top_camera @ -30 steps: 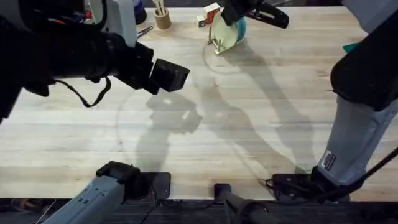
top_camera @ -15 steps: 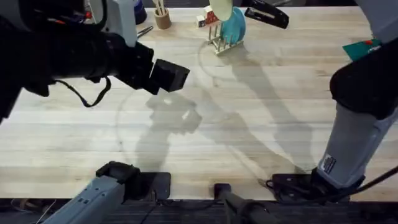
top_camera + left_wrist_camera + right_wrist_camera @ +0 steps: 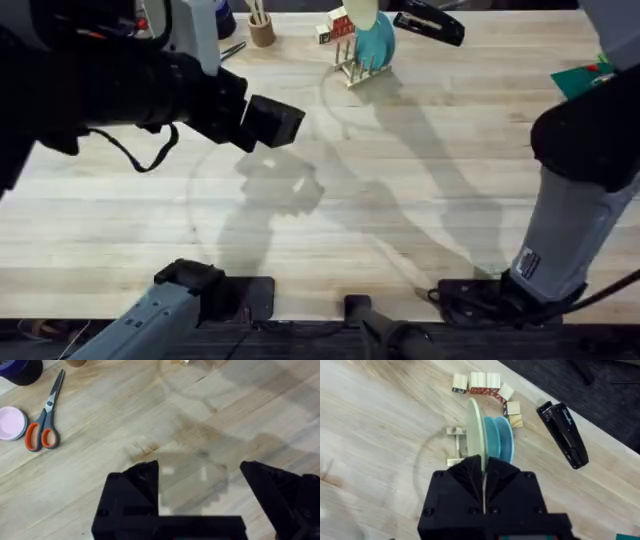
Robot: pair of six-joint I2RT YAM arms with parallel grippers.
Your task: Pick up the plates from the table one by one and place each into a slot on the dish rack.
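Observation:
The dish rack (image 3: 352, 72) stands at the far middle of the table (image 3: 420, 200). A turquoise plate (image 3: 378, 40) stands upright in it. Close beside that plate, over the rack (image 3: 455, 446), the cream-yellow plate (image 3: 474, 430) is held up edge-on. My right gripper (image 3: 484, 477) is shut on its rim, next to the turquoise plate (image 3: 499, 440). The cream plate's top (image 3: 358, 12) runs off the far edge of the overhead view. My left gripper (image 3: 268, 120) hovers over the table's left middle. Its fingers (image 3: 135, 490) are wide open, with bare wood between them.
A black stapler (image 3: 430, 22) lies right of the rack, and small wooden blocks (image 3: 480, 382) lie behind it. Orange-handled scissors (image 3: 45, 420), a small pink dish (image 3: 11, 422) and a cup of sticks (image 3: 262, 28) sit at the far left.
A second ago the cream plate leaned broadside across the front of the rack. It is now held up in the air over the rack. The left arm has not moved.

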